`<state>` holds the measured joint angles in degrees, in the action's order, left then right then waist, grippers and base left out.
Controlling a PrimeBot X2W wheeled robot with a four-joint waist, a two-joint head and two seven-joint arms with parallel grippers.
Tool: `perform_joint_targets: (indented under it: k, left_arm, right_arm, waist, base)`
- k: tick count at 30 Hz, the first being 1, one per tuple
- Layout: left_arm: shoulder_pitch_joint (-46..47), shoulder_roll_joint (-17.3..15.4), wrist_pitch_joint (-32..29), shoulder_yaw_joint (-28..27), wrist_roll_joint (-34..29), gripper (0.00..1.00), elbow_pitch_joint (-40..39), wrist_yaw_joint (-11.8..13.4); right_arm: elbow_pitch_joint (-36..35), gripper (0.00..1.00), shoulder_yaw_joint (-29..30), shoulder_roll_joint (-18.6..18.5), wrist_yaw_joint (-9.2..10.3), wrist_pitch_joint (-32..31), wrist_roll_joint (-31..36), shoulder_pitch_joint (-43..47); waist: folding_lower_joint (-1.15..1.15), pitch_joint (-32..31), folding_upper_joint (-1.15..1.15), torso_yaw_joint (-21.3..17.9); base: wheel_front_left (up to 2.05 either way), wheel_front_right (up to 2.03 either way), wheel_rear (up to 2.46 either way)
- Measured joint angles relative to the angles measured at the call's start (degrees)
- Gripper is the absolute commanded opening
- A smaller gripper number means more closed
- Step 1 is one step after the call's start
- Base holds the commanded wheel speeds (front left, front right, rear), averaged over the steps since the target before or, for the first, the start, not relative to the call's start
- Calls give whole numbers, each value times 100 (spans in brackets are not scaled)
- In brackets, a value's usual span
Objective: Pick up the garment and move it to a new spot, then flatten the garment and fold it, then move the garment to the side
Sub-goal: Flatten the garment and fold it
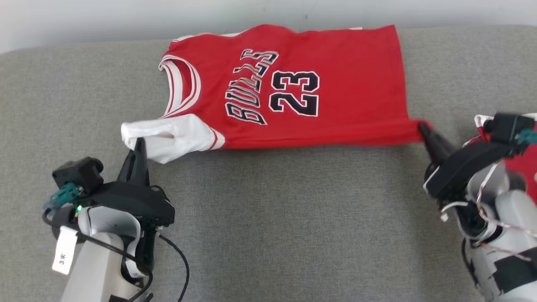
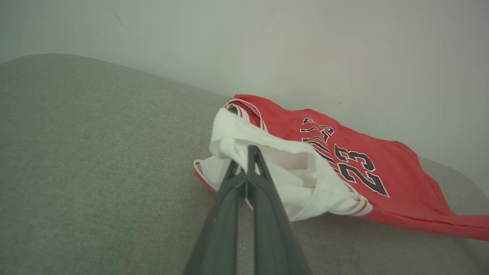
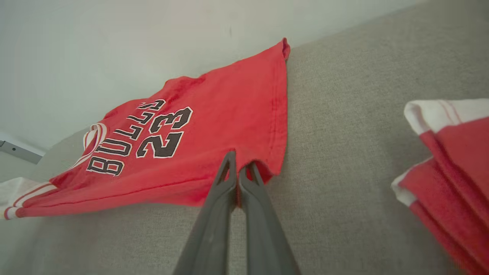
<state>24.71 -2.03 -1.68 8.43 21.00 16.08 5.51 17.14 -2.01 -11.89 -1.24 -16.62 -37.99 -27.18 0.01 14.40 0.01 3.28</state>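
Garment: a red short-sleeved jersey with white trim and dark lettering "BULLS 23". In the head view it lies across the upper centre of the grey fabric-covered tabletop. The neckline is toward the left of the frame and the hem toward the right. Its far edge lies close to the pale wall along the top of the frame. Its near edge runs in a nearly straight line between the two hands.

Left hand: located at the lower left of the head view, fingers pointing up the frame. The fingers are pressed together, pinching the white sleeve at the garment's near left corner. In the left wrist view the left hand bites into bunched white cloth at frame centre. This cloth stands slightly above the tabletop, with an open fold to the right of the tips.

Right hand: located at the right edge of the head view, fingers angled toward the upper left. The fingers are pressed together, pinching the red hem corner at the garment's near right. In the right wrist view the right hand grips the hem edge at frame centre.

Folded red-and-white cloth: lies on the tabletop at the right edge of the right wrist view, apart from the garment.
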Motion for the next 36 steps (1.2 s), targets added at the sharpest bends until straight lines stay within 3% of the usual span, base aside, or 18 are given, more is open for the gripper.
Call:
perform_joint_targets:
  k: [7,15,22,26,36]
  left_arm:
    - [-20,0,164,1,-33,0,521,-48]
    - [-722,-1,375,18,137,0,611,-112]
    - [-1483,-2,430,170,198,0,636,-156]
    - [-2006,-3,475,169,241,0,554,-149]
    - [-2606,-23,481,275,271,0,282,-98]
  right_arm:
    - [432,0,21,172,-129,110,-205,364]
    - [548,0,48,266,-232,414,-227,729]
    - [470,0,74,274,-220,639,-160,1589]
    - [335,0,78,274,-101,713,-53,2128]
    - [63,0,25,249,-20,704,40,2644]
  waist:
    - [-1,-197,-1,-39]
    - [-1,-638,-1,-12]
    - [-2,-1091,-2,87]
    - [-2,-1371,-2,181]
    - [-2,-1629,-2,263]
  base:
    - [0,0,0]
    - [0,0,0]
    - [0,0,0]
    - [0,0,0]
    - [0,0,0]
